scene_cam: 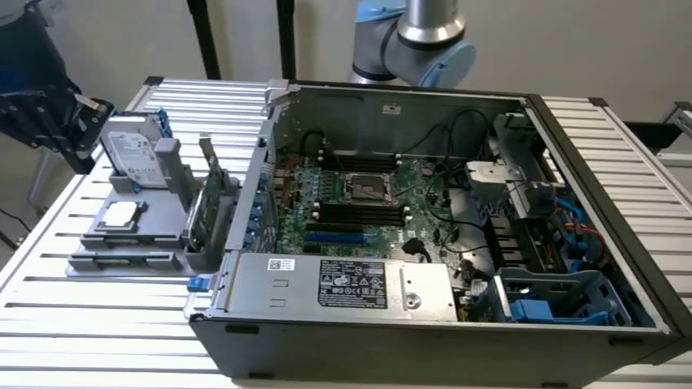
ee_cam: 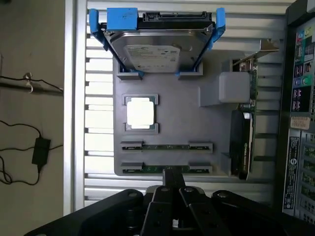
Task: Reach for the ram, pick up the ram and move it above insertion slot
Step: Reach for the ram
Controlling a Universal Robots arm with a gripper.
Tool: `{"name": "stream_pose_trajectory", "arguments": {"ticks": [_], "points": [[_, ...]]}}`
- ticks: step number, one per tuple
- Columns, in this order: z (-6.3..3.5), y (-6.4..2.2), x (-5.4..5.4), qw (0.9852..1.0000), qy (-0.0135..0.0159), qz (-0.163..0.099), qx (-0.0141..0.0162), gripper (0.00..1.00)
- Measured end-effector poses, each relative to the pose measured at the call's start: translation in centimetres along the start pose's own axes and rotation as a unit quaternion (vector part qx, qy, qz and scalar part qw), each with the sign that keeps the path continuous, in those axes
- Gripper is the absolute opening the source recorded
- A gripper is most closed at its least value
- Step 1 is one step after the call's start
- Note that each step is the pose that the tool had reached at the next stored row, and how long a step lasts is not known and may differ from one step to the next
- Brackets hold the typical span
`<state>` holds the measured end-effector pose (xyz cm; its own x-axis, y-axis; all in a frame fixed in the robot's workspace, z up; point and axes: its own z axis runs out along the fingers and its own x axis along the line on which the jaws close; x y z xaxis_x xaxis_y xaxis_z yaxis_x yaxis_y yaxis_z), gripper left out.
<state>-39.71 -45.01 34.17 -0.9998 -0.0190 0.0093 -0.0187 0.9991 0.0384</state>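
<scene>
Seemingly together and empty, the black gripper's (ee_cam: 173, 173) jaws hover at the edge of the grey plastic holder tray (ee_cam: 182, 113), over the long, thin green ram stick (ee_cam: 147, 169) seated edge-up in the tray's outermost groove. Descending closed could strike its top edge, and a twin stick (ee_cam: 167, 146) lies just beside it.
</scene>
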Motion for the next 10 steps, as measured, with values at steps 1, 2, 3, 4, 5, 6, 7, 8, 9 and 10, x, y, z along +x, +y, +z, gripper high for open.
{"name": "stream_pose_trajectory", "arguments": {"ticks": [1,2,3,4,5,6,7,8,9,10], "points": [[0.03,-0.33,-0.1,1.0,0.001,0.0,0.0,0.11],[0.06,-0.59,-0.3,1.0,0.0018,0.0,-0.0001,0.11],[0.08,-0.77,-0.6,1.0,0.0024,0.0,0.0,0.11],[0.08,-0.91,-0.9,1.0,0.0027,0.0,0.0,0.11],[0.08,-1.03,-1.2,1.0,0.0029,0.0,-0.0001,0.11],[0.09,-1.16,-1.5,1.0,0.003,0.0,-0.0001,0.11],[0.09,-1.29,-1.8,1.0,0.003,0.0,-0.0001,0.11],[0.11,-1.47,-1.9,1.0,0.0031,0.0,-0.0001,0.11],[0.14,-1.63,-2.0,1.0,0.0031,0.0,0.0,0.11],[0.2,-1.71,-2.0,1.0,0.0031,-0.002,-0.0001,0.11]]}}
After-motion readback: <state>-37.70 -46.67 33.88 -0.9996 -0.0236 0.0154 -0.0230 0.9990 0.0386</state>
